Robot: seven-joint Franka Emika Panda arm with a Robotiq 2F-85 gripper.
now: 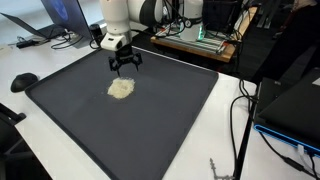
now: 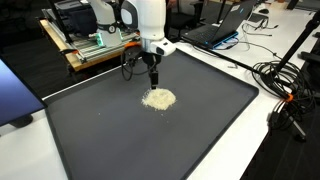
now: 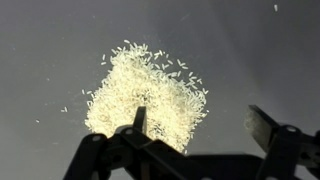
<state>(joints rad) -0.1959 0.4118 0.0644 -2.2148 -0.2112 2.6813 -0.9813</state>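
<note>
A small pile of pale rice grains lies on a dark grey mat; it shows in both exterior views and fills the middle of the wrist view. My gripper hangs a little above the mat just behind the pile, also in an exterior view. In the wrist view its two fingers are spread apart and empty, one fingertip over the pile's edge, the other over bare mat.
The mat lies on a white table. A laptop and a black mouse sit beside it. Cables trail at one side. A wooden shelf with electronics stands behind the arm.
</note>
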